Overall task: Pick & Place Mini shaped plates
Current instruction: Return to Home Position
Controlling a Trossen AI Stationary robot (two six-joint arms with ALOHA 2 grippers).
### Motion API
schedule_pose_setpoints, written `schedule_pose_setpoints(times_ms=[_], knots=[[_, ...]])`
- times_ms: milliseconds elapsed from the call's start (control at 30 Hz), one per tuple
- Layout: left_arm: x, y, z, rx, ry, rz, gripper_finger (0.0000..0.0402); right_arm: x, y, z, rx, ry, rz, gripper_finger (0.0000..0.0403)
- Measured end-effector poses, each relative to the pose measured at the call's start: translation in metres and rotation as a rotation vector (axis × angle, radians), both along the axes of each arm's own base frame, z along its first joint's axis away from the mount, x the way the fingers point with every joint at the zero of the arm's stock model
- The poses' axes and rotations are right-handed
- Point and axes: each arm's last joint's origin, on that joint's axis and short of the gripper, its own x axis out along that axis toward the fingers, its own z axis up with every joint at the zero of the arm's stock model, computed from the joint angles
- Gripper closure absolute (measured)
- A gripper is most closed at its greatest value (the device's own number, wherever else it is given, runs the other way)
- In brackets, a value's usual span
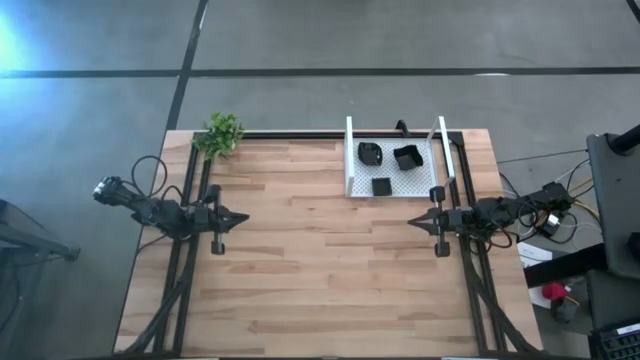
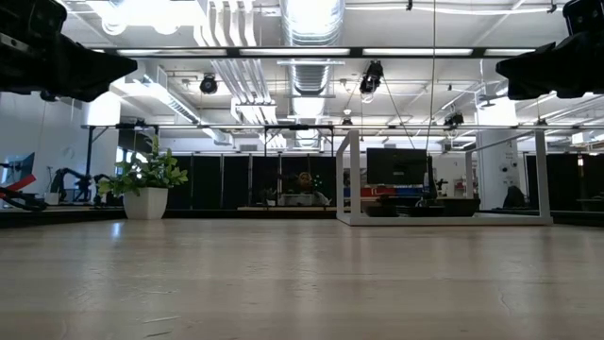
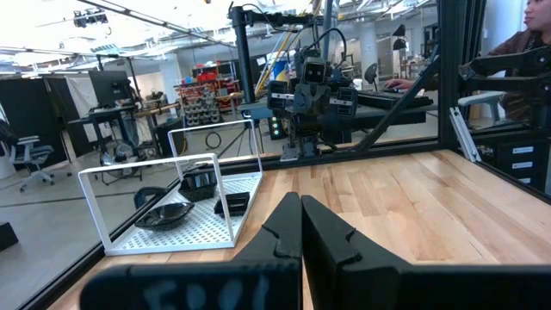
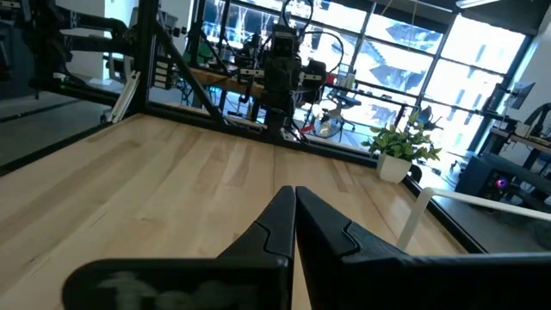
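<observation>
Three mini shaped plates lie in the white mesh tray (image 1: pixel 352 160) at the table's far edge: a rounded one (image 1: pixel 370 153), a squarish one (image 1: pixel 406 157) and a small square one (image 1: pixel 382 186). The left wrist view shows them too, a shallow dish (image 3: pixel 162 213) and a small square one (image 3: pixel 232 204). My left gripper (image 1: pixel 243 216) hovers shut over the table's left side, pointing level toward the middle. My right gripper (image 1: pixel 412 222) hovers shut over the right side, pointing level at the left one. Neither holds anything.
A small potted plant (image 1: pixel 220 133) stands at the table's far left corner. The bare wooden tabletop (image 1: pixel 320 270) stretches between the two grippers and toward the near edge. A person sits beyond the table in the left wrist view (image 3: pixel 516 60).
</observation>
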Motion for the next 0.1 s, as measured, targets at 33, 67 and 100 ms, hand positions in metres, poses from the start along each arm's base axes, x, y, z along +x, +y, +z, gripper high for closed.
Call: schedule_pose_setpoints(times_ms=[33, 67, 100], knots=[[0.0000, 0.0000, 0.0000, 0.000, 0.000, 0.000, 0.0402, 0.0000, 0.0000, 0.0000, 0.000, 0.000, 0.000, 0.0394], [0.0000, 0.0000, 0.0000, 0.000, 0.000, 0.000, 0.0402, 0.0000, 0.0000, 0.0000, 0.000, 0.000, 0.000, 0.0394], [0.0000, 0.0000, 0.0000, 0.000, 0.000, 0.000, 0.0402, 0.0000, 0.0000, 0.0000, 0.000, 0.000, 0.000, 0.0394]])
